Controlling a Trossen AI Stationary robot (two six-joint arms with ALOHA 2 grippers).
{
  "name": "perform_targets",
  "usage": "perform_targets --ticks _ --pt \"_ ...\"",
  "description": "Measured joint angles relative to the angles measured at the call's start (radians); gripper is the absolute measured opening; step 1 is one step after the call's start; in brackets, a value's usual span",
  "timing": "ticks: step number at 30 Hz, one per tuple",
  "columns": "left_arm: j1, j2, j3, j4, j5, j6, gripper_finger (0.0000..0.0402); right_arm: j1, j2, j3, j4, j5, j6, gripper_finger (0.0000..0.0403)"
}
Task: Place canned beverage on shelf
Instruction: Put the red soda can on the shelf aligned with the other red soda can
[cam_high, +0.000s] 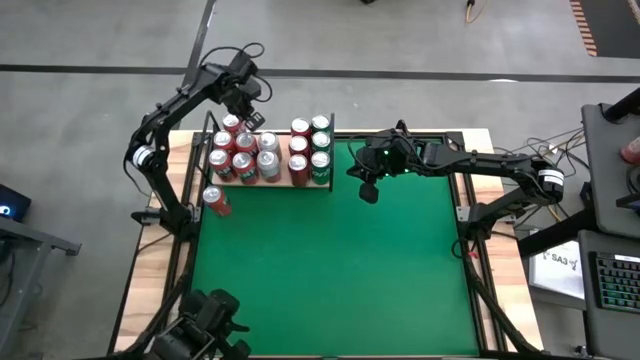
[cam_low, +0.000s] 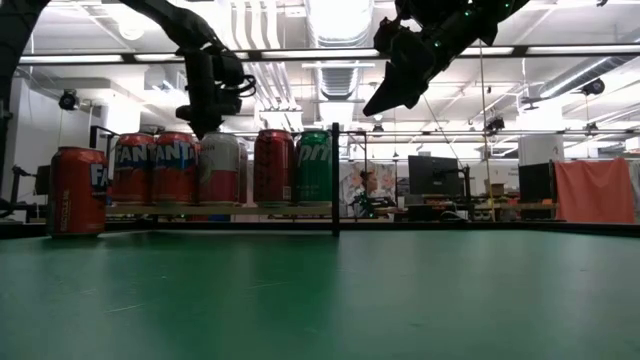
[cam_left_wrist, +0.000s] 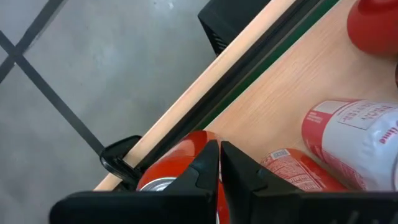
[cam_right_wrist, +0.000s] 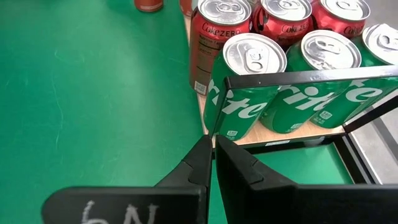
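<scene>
Cans (cam_high: 268, 155) mostly on shelf (cam_high: 283, 181), two clusters; we count one red can (cam_high: 216, 201) left standing on green surface (cam_high: 330, 270) beside shelf. Left gripper (cam_high: 243, 108) above back row, fingers shut, empty. Right gripper (cam_high: 368, 190) beside shelf, fingers shut, empty.

Bright overhead lighting, soft shadows, sharp
</scene>
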Motion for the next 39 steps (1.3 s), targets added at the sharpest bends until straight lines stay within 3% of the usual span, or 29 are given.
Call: perform_targets --ticks 39 --pt "0.0 0.003 -0.032 -0.051 -0.001 -0.017 0.0 0.0 0.0 0.0 0.0 0.0 0.002 0.0013"
